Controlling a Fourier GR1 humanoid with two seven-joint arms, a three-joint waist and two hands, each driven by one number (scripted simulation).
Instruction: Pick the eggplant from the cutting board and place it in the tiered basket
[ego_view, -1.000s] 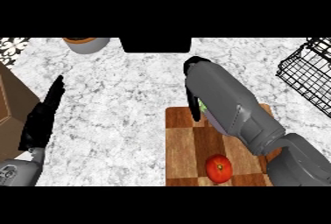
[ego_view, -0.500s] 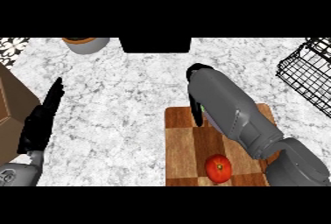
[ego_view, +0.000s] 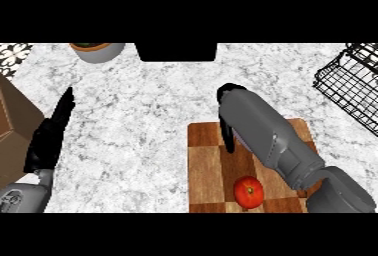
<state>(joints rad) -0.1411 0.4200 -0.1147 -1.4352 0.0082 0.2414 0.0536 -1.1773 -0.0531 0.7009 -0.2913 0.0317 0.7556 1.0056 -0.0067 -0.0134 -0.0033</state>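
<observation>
your right hand is down over the upper part of the cutting board, almost wholly covered by its own grey forearm; only a black strip of it shows at the forearm's left edge. you cannot tell whether it is released or grasping anything. the eggplant is hidden from you, so its look and its exact place cannot be told. a red tomato lies on the board's lower part, beside the forearm. the black wire tiered basket stands at the upper right, well apart from the board. your left hand rests at the left edge, straight and released.
</observation>
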